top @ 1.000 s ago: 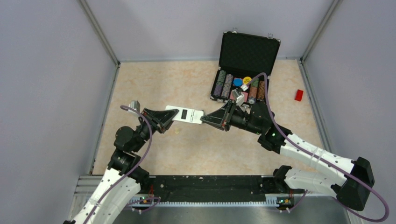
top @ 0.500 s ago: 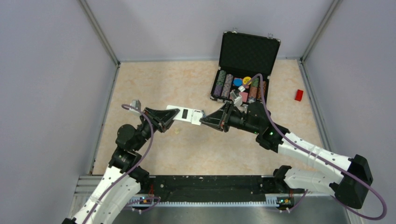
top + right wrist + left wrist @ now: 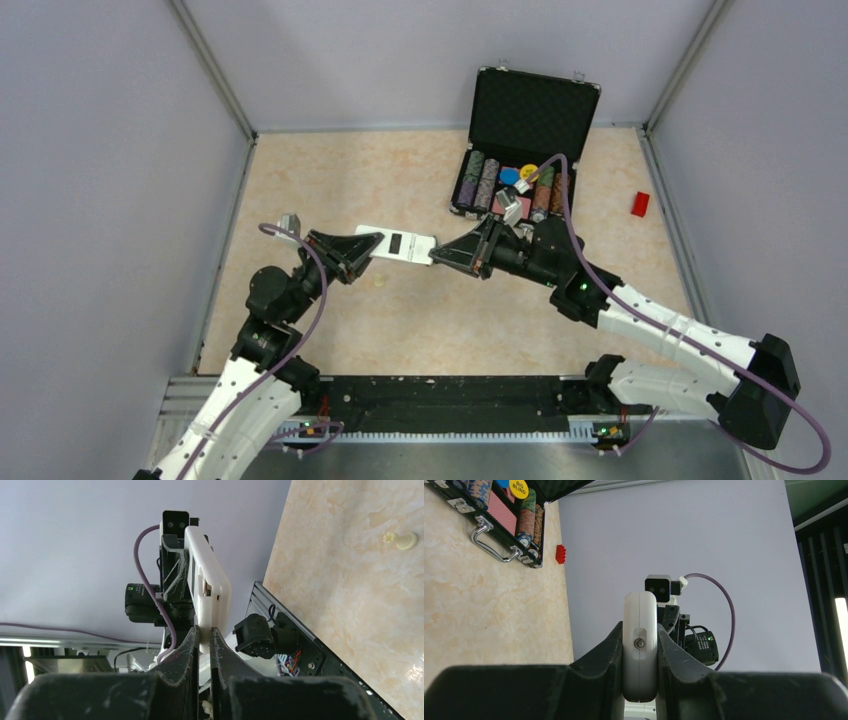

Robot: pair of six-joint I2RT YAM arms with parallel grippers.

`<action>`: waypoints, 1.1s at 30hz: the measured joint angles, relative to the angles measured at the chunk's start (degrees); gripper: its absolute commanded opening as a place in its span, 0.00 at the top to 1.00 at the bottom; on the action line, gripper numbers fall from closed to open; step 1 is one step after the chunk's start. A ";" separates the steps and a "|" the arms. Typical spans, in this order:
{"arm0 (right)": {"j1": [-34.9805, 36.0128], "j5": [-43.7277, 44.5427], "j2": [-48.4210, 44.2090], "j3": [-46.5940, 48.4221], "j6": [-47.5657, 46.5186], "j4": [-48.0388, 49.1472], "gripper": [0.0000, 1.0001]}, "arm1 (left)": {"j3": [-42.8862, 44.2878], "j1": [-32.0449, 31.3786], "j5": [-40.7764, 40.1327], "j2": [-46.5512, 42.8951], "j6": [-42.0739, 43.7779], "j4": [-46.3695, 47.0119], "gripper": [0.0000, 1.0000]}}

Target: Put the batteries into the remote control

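Tabletop (image 3: pixel 330 180) beige marble, walls (image 3: pixel 100 150) lilac; left gripper (image 3: pixel 368 252) and right gripper (image 3: pixel 436 256) pinch remote control (image 3: pixel 395 243)

Your left arm (image 3: pixel 268 335) bends up from its base, left fingers (image 3: pixel 610 652) clamped on either side of the remote control (image 3: pixel 640 645). Your right arm (image 3: pixel 650 320) stretches across to face it, right fingers (image 3: pixel 186 652) nearly closed, tips pinching the remote's other end.
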 measured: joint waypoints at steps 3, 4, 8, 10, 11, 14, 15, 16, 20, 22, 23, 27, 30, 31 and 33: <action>0.00 -0.02 0.00 0.00 0.17 0.31 1.00 | 0.15 0.00 0.00 0.00 0.07 -0.02 1.00; 0.00 -0.02 0.00 0.00 0.35 0.37 1.00 | 0.17 0.00 0.02 0.00 0.09 -0.02 1.00; 0.00 0.00 0.02 0.00 1.64 0.37 1.00 | 0.26 0.00 0.17 0.02 0.24 -0.02 1.00; 0.00 0.04 0.02 0.00 2.12 0.39 1.00 | 0.37 0.00 0.26 0.04 0.28 0.00 1.00; 0.00 0.09 0.02 0.00 2.34 0.39 1.00 | 0.39 0.00 0.26 0.04 0.31 0.00 1.00; 0.00 0.24 0.02 -0.02 2.75 0.39 1.00 | 0.42 0.02 0.31 0.04 0.33 0.00 1.00; 0.00 0.26 0.02 -0.04 2.80 0.39 1.00 | 0.42 0.02 0.35 0.04 0.37 0.00 1.00; 0.00 0.26 0.02 -0.04 2.80 0.39 1.00 | 0.42 0.02 0.42 0.04 0.39 0.00 1.00; 0.00 0.24 0.07 -0.04 2.62 0.79 1.00 | 0.42 0.02 0.44 0.04 0.39 -0.04 1.00; 0.00 0.24 0.07 -0.04 2.54 0.94 1.00 | 0.42 0.02 0.42 0.04 0.39 -0.09 1.00; 0.00 0.24 0.07 -0.04 2.51 1.09 1.00 | 0.42 0.00 0.42 0.04 0.39 -0.09 1.00; 0.00 0.81 0.07 -0.04 2.32 1.81 1.00 | 0.42 0.00 0.63 0.04 0.35 -0.11 1.00; 0.00 0.85 0.09 -0.04 2.34 2.29 1.00 | 0.42 0.00 0.66 0.04 0.35 -0.09 1.00; 0.00 0.92 0.13 -0.04 2.34 2.54 1.00 | 0.42 0.00 0.66 0.04 0.33 -0.09 1.00; 0.00 0.98 0.26 -0.04 2.36 2.84 1.00 | 0.42 0.00 0.66 0.04 0.33 -0.09 1.00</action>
